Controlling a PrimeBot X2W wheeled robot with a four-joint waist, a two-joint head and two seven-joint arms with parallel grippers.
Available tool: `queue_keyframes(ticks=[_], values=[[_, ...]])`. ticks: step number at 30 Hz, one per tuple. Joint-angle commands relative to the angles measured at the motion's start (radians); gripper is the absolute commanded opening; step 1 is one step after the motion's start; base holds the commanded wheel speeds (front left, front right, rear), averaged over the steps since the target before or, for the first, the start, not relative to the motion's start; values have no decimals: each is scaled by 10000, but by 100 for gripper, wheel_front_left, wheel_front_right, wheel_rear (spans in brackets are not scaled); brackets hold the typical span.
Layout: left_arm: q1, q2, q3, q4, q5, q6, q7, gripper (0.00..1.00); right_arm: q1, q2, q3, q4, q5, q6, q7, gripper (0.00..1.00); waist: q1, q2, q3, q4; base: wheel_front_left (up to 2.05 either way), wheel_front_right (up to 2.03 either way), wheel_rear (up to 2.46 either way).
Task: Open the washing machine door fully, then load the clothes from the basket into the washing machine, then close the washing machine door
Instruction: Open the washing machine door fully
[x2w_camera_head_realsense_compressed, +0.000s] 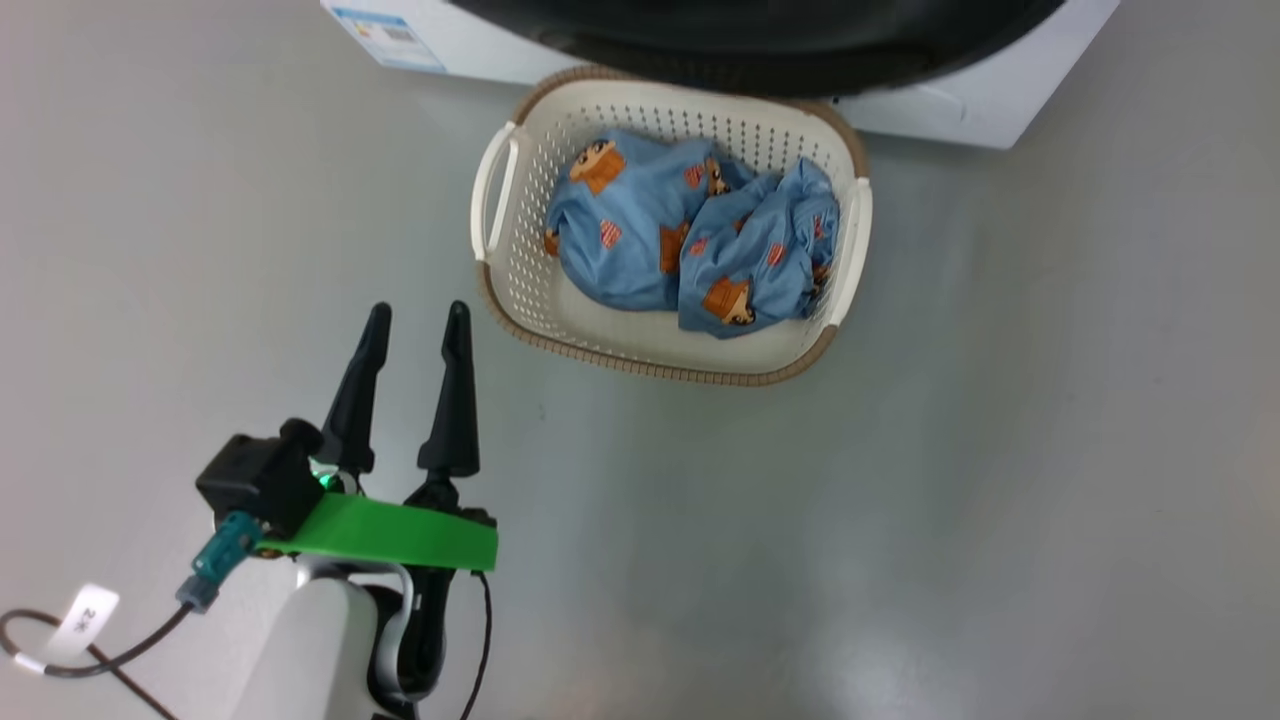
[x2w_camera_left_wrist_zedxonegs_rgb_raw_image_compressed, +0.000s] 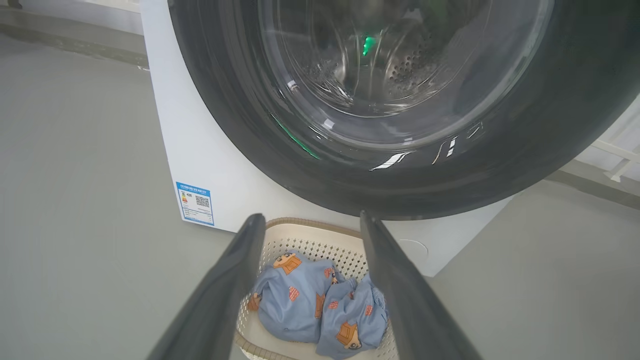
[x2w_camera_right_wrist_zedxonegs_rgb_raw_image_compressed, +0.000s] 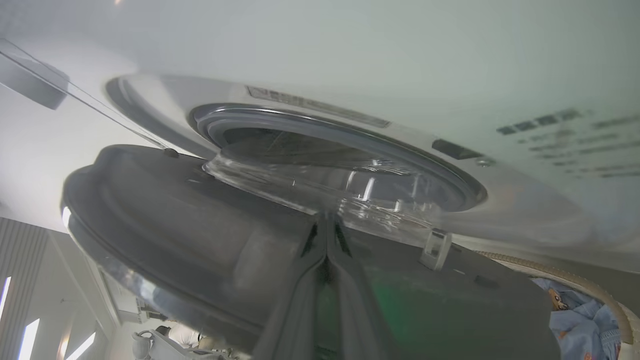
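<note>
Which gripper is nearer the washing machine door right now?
Right. The right gripper, shut, lies against the inner face of the washing machine door, which stands ajar. The left gripper, open, hangs over the floor beside the basket.

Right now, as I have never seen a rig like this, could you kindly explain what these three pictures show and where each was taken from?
They come from a two-armed wheeled robot. The head view looks down at the floor: its open left hand is empty beside the basket of blue clothes, before the washing machine. The left wrist view looks along that hand at the washing machine door. The right wrist view sits close to the door's inner side, which is partly open; the right hand is shut, its tips at the door.
</note>
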Motion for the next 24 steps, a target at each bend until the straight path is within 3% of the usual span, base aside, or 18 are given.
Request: queue_keyframes(ticks=[1, 24], values=[[291, 220, 392, -109, 57, -8, -65, 100, 503, 360, 151, -326, 88, 60, 204, 0, 1, -1, -359, -88, 0, 0, 0], [1790, 220, 1382, 484, 927, -332, -65, 100, 4403, 1067, -141, -927, 957, 60, 865, 0, 1, -1, -3054, 551, 0, 0, 0]])
